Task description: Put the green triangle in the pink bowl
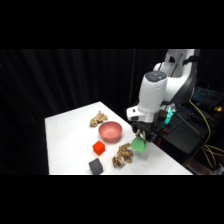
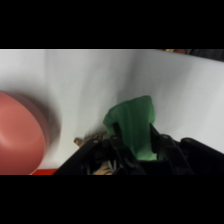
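Over the right part of the table, the end effector hangs from the arm with the triangle pinched between its fingers. In the wrist view the triangle sits between the two dark fingers, its upper part standing out past them against bare white table.

Position of task items: the triangle is beside the bowl, to its right and slightly nearer the camera in the side view; whether it touches the table cannot be told. The bowl stands near the middle of the table, upright. In the wrist view the bowl lies at the left edge, apart from the triangle, with open table between them.

Other items: a red cube stands just in front of the bowl; a dark cube lies nearer the front edge. One tan lumpy object lies behind the bowl to its left; a second lies just left of the triangle.

Clearance: the table's far left part is open. The triangle is near the right edge, with equipment and cables beyond it.
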